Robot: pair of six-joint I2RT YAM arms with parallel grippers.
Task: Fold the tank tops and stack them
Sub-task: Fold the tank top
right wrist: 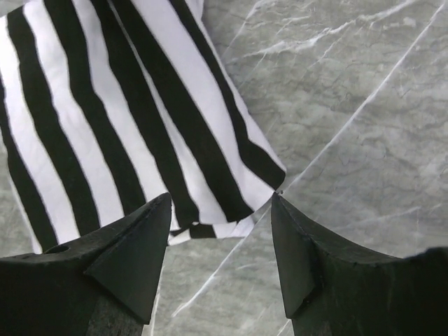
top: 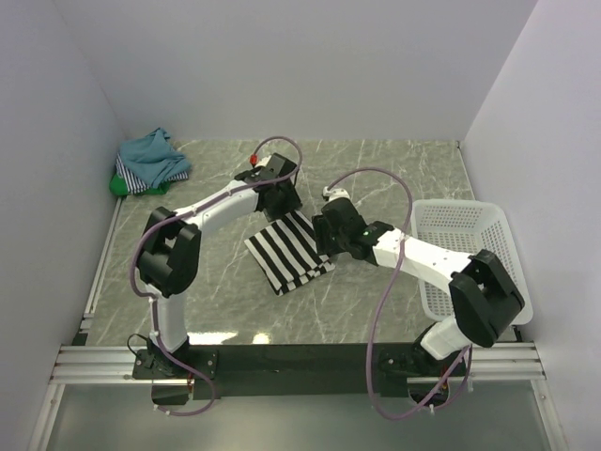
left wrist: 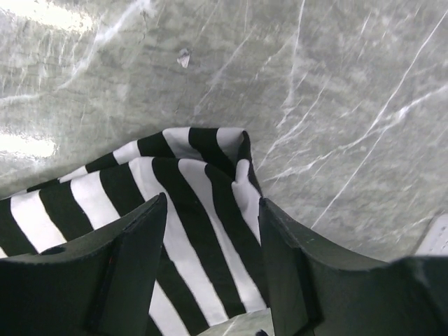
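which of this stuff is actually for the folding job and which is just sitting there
For the job:
- black-and-white striped tank top, mid-table between the arms
- teal-blue top, thin-striped top and green top, heaped in the far left corner

Just lying about:
- white lattice basket, at the table's right edge

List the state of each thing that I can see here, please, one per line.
striped tank top: folded, flat on the table.
other tank tops: crumpled pile, far left corner.
basket: upright, at the right.
left gripper: open, over the striped top's corner.
right gripper: open, at its edge.
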